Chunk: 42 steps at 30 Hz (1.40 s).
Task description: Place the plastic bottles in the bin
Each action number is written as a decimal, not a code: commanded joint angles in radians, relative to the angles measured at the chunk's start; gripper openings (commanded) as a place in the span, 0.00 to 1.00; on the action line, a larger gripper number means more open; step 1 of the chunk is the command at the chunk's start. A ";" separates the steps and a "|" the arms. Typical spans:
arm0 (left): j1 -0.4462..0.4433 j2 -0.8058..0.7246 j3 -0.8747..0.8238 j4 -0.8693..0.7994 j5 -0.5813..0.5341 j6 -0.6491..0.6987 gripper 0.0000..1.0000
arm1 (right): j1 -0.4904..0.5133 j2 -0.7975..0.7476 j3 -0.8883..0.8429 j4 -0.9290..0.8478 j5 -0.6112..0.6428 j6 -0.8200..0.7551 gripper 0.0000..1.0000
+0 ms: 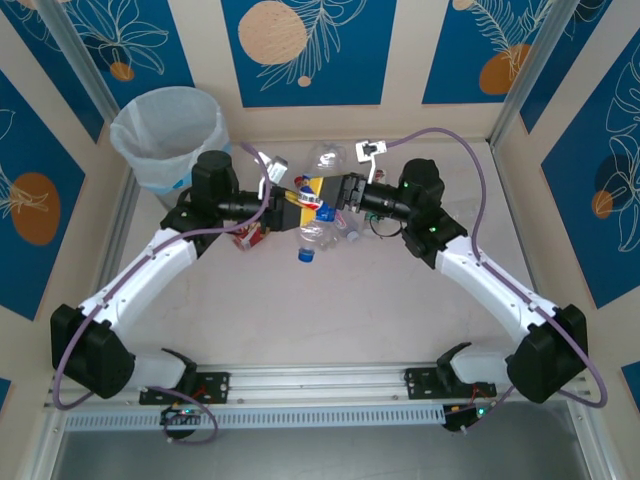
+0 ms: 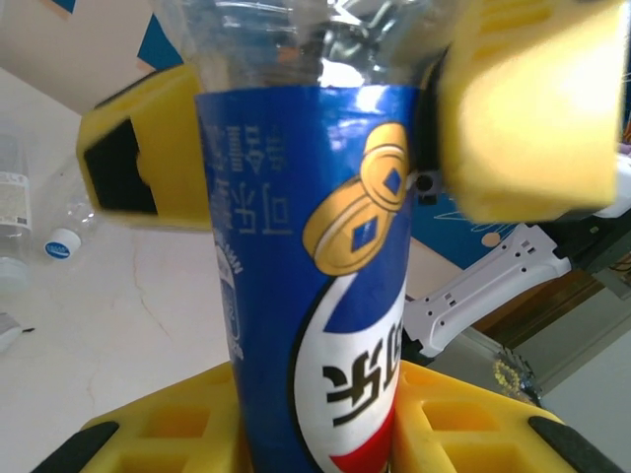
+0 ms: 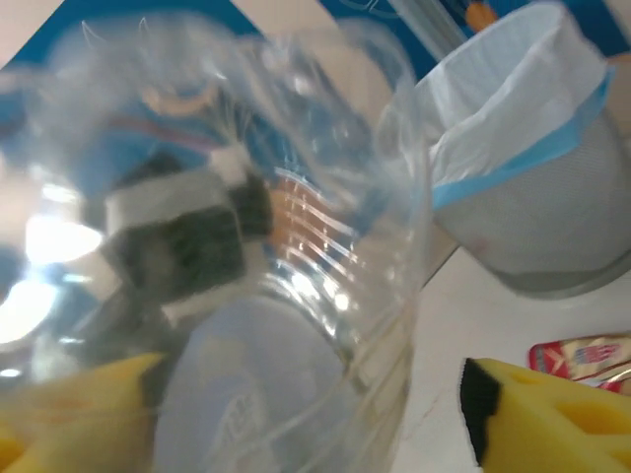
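Note:
A clear plastic bottle with a blue label (image 2: 296,256) hangs between the two grippers over the table's middle (image 1: 308,194). My left gripper (image 2: 315,434) is shut on its labelled body, one yellow finger on each side (image 1: 288,212). My right gripper (image 1: 336,194) is open around the bottle's clear end (image 3: 256,266). Its right finger (image 3: 532,414) stands apart from the plastic. More plastic bottles lie below and behind them: a clear one (image 1: 326,157), one with a blue cap (image 1: 310,238) and a red-labelled one (image 1: 248,237). The grey bin (image 1: 168,135) with its white bag stands at the back left.
The bin (image 3: 552,197) is close beyond the right gripper, with a red-labelled item (image 3: 582,355) on the table before it. Loose bottles (image 2: 54,227) lie below the held one. Blue and beige walls close in the table on three sides.

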 commanded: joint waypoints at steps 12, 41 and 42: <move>-0.007 0.051 0.155 -0.363 -0.255 0.193 0.24 | -0.030 -0.218 -0.098 -0.282 0.616 -0.063 1.00; -0.002 0.107 0.513 -0.632 -1.230 0.271 0.24 | -0.058 -0.193 -0.159 -0.248 0.451 -0.134 1.00; 0.000 0.111 0.530 -0.623 -1.267 0.284 0.24 | -0.058 -0.193 -0.159 -0.246 0.453 -0.133 0.99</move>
